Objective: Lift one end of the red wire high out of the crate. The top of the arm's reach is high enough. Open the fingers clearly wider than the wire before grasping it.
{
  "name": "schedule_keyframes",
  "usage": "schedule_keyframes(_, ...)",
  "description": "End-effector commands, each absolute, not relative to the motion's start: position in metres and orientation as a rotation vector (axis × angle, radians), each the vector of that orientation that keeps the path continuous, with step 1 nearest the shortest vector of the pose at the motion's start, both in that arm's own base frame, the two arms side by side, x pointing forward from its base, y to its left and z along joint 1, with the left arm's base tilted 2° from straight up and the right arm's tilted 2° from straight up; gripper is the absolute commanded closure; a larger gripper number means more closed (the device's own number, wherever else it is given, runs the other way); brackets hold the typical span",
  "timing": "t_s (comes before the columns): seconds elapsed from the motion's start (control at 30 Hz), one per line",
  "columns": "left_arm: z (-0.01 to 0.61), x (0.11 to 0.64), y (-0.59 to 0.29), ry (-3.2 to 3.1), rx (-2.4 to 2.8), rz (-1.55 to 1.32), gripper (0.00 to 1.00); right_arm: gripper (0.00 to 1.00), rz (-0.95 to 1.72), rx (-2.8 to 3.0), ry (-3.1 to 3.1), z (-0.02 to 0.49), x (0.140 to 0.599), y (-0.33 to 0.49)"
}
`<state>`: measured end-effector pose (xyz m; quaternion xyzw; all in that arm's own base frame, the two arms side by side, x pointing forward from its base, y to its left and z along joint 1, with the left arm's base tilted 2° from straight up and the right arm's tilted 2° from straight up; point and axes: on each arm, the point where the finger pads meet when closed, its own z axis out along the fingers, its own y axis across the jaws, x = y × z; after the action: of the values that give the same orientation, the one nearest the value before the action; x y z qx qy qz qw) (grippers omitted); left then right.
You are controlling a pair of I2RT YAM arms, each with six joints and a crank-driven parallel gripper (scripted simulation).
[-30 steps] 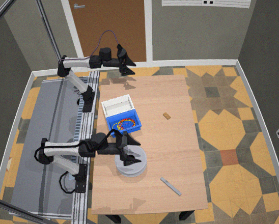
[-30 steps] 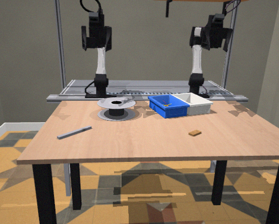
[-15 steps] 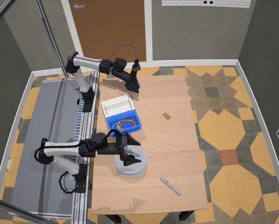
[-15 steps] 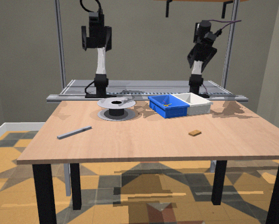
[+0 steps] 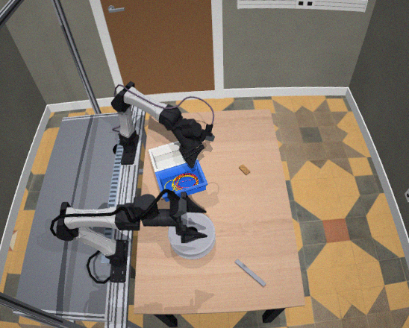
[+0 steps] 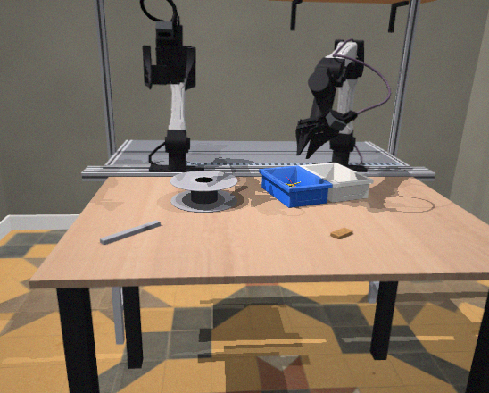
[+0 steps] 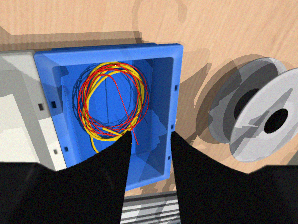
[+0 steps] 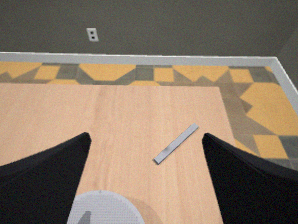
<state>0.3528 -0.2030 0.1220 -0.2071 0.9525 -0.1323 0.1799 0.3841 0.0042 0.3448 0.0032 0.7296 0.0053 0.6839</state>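
Our left gripper (image 5: 197, 156) (image 6: 302, 156) (image 7: 151, 134), partly open and empty, hangs above the blue crate (image 5: 204, 187) (image 6: 309, 196) (image 7: 177, 100) of coiled wires (image 5: 185, 181) (image 6: 292, 183) (image 7: 86, 107); our right gripper (image 5: 206, 224) (image 8: 146, 135) is wide open. We find no readable writing.
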Motion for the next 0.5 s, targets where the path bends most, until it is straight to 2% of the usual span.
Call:
schedule_keyframes(0.0, 0.117, 0.334, -0.211, 2.808, -0.753, -0.303, 0.66, 0.00, 0.004, -0.004, 1.571, 0.360, 0.382, 0.002)
schedule_keyframes(0.17, 0.108, 0.324, -0.218, 2.856, -0.808, -0.252, 0.69, 0.00, 0.004, -0.004, 1.571, 0.360, 0.382, 0.002)
schedule_keyframes(0.47, 0.099, 0.326, -0.216, 2.864, -0.818, -0.242, 0.70, 0.00, 0.004, -0.004, 1.571, 0.360, 0.382, 0.002)
